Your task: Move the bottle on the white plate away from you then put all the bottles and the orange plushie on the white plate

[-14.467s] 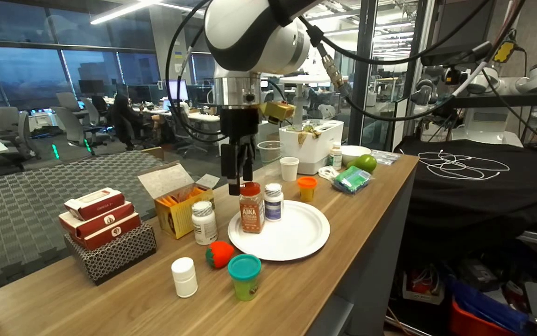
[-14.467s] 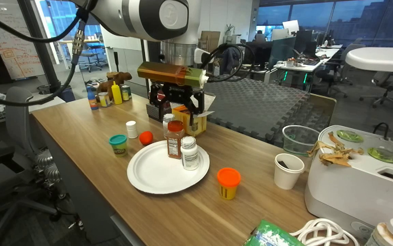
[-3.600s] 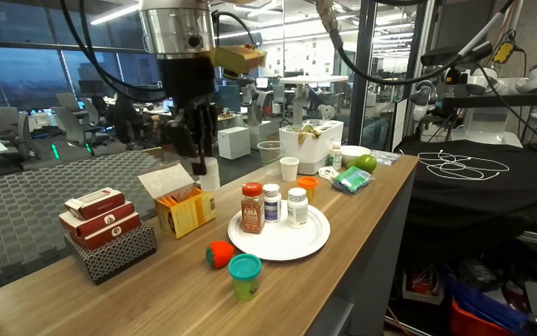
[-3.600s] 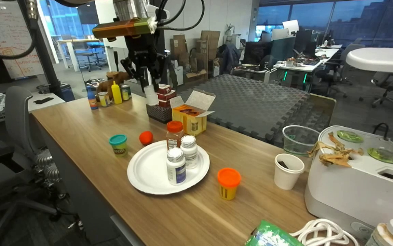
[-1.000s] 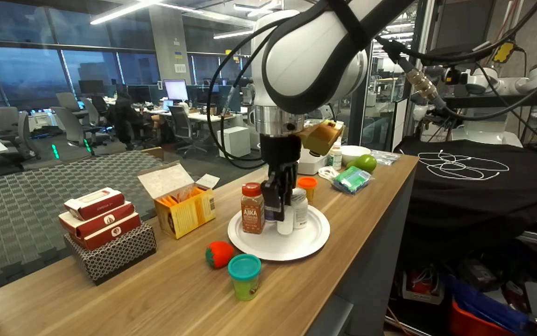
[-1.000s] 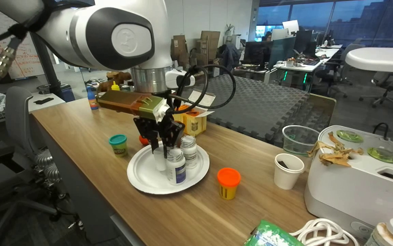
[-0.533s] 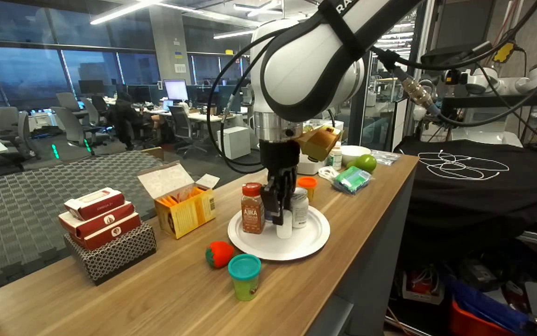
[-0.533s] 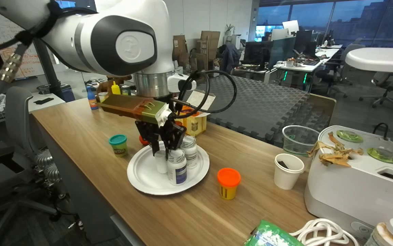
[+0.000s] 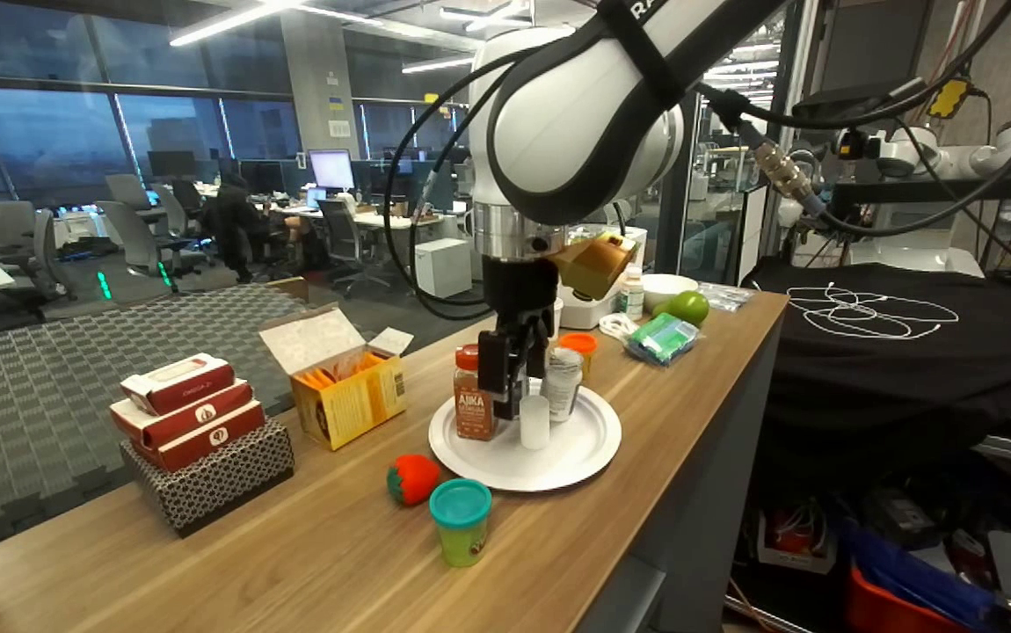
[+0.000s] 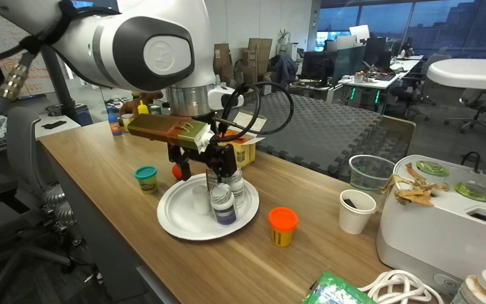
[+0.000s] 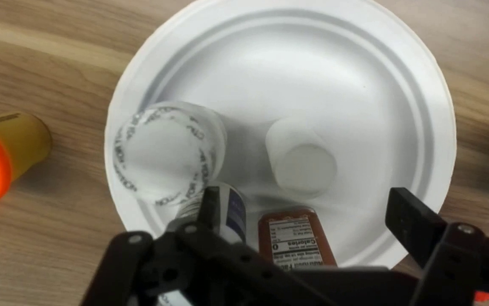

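Exterior view: the wooden table (image 9: 207, 580) runs from a near end cut off by the frame to a far short edge, a floor mat (image 9: 57, 378) beyond its left edge.
Teal-lidded tub (image 9: 461, 527): closest of all, nearer the table's right edge than its left.
Stacked boxes (image 9: 193, 415): at the left edge, red and white, piled on a patterned box (image 9: 224, 492).
Orange plushie (image 9: 418, 479): strawberry-shaped, on the table just beside the white plate (image 9: 549, 473), which lies toward the right edge.
Yellow carton (image 9: 360, 404): its flaps raised, by the left edge.
Small white bottle (image 9: 534, 424): upright on the plate, well inside the rim.
Red-capped bottle (image 9: 475, 409): upright on the plate, on the part facing the left edge.
Gripper (image 10: 207, 172): low over the plate; in the wrist view too its fingers stand wide apart, with space between them and the small white bottle.
Leaning pill bottle (image 9: 563, 387): on the plate, tilted, its top toward the right edge; whether a finger touches it, I cannot tell.
Half-hidden pill bottle (image 10: 239, 191): just beside it on the plate, toward the left edge, partly covered by the gripper.
Orange-lidded tub (image 9: 579, 343): beyond the plate, about midway between the long edges.
Green packet (image 9: 664, 338): farther on, nearer the right edge.
Green fruit (image 9: 688, 308): near the far right corner, in front of a white bowl (image 9: 665, 285).
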`<state>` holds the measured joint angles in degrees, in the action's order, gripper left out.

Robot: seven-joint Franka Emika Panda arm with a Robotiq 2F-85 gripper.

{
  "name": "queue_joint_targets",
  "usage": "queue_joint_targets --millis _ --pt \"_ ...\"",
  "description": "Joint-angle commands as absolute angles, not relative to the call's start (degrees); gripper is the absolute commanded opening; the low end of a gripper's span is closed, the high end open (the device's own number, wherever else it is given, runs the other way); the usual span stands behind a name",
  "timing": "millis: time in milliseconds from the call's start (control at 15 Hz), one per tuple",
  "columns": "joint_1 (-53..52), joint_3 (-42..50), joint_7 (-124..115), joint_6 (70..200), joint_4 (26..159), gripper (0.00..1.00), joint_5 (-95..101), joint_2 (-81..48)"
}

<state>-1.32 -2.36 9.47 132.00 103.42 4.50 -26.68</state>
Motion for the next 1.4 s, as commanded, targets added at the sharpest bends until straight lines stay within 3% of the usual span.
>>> queue_joint_targets --millis 0,667,1333 --pt "-1.1 -3.1 11.0 133.5 103.4 1.0 4.2 -24.9" --pt "-0.9 -2.8 10.4 134.1 101.7 1.0 4.1 -22.7" --pt "3.5 6.9 -6.5 131.8 93.0 1.0 4.2 -28.2"
